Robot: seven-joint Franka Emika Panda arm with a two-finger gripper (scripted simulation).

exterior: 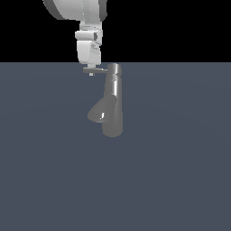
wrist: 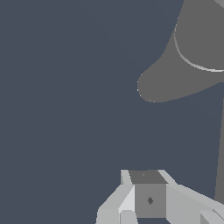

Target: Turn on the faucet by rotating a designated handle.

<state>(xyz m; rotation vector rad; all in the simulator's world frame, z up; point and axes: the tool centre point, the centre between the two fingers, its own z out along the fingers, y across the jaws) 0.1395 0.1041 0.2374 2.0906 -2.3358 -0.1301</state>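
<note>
The shiny grey faucet stands on the flat floor, its stubby spout angled toward the exterior view's left. The thin handle sticks out sideways from the cap, also to the exterior view's left. My gripper comes down from above at the handle's outer end; I cannot tell whether it touches the bar. The wrist view shows the faucet from above with its spout, and a thin grey strip that looks like its body at the frame's edge. The fingers show no gap and hold nothing.
A plain blue-grey floor spreads all around the faucet. The white arm hangs down from above, at the exterior view's left of the faucet's cap. No other objects show.
</note>
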